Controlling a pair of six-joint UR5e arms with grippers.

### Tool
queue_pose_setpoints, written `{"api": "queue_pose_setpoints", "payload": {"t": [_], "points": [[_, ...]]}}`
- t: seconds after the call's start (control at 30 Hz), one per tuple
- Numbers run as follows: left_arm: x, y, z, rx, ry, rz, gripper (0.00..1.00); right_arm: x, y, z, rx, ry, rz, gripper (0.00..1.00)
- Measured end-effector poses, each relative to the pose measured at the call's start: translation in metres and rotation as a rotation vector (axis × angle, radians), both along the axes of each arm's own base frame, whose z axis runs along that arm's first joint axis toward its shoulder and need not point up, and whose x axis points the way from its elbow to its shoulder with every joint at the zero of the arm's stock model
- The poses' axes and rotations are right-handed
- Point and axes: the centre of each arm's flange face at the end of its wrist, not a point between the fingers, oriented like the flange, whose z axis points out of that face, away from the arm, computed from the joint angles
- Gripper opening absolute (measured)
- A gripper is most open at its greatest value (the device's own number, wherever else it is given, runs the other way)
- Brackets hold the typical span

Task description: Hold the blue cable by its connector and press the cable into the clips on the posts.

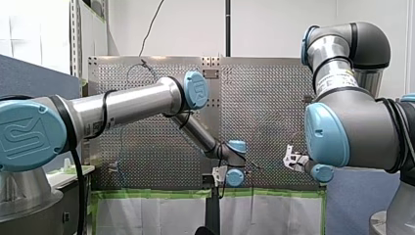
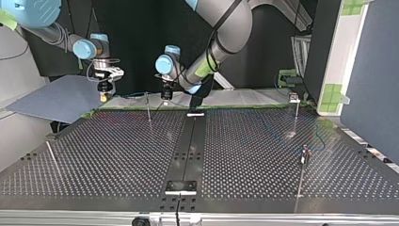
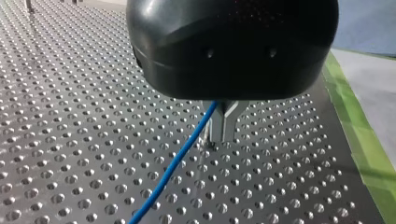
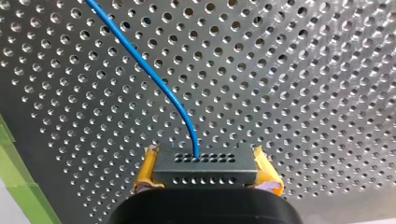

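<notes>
**Two grippers, one blue cable at the table's taped edge**

Closest to the lens in the right wrist view, our right gripper (image 4: 205, 158) pinches the one dark connector (image 4: 205, 175) between its two yellow pads (image 4: 145, 170), one pad on each short end of the block. The single blue cable (image 4: 154, 79) leaves the connector's holed face. It arcs away over the perforated table (image 4: 303, 70), near the edge lined with green tape (image 4: 9, 186).

In the left wrist view, our left gripper (image 3: 223, 135) hangs above the table with its two metal fingers (image 3: 219, 123) drawn together at the tips. The cable passes right against them and slopes down toward the table. We cannot tell whether the fingers grip it or it merely brushes them.

The top view shows both grippers side by side above the table's far edge, apart from each other. Our right arm (image 2: 56, 33) is at that view's left and our left arm (image 2: 221, 37) at its right. We count five thin posts (image 2: 296, 117) on the table there: one just inside the far edge below the two grippers, two toward the right edge, one toward the left edge and one at the near edge in the middle. Small clips (image 2: 294, 98) top the two right-edge posts; those at the far and left edges are too fine to read. A faint blue stretch of cable lies on the table near the two right-edge posts.
</notes>
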Motion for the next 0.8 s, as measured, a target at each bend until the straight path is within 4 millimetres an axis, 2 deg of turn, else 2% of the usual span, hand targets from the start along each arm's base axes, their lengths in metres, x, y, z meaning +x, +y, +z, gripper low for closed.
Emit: {"api": "queue_pose_setpoints", "payload": {"t": [0.23, 0.5, 0.6, 0.8], "points": [[0.004, 0.005, -0.003, 0.011, 0.003, -0.004, 0.00, 0.002, -0.006, -0.014, 0.015, 0.011, 0.005, 0.00], [0.009, 0.003, 0.000, 0.002, -0.005, -0.013, 0.00, 0.003, -0.018, -0.009, -0.004, 0.005, 0.004, 0.00], [0.011, 0.002, -0.006, 0.008, 0.001, -0.016, 0.00, 0.003, -0.023, -0.006, -0.013, 0.001, 0.002, 0.00], [0.010, 0.007, -0.033, 0.043, 0.043, -0.019, 0.00, 0.004, -0.035, -0.007, -0.018, -0.004, 0.000, 0.00]]}}
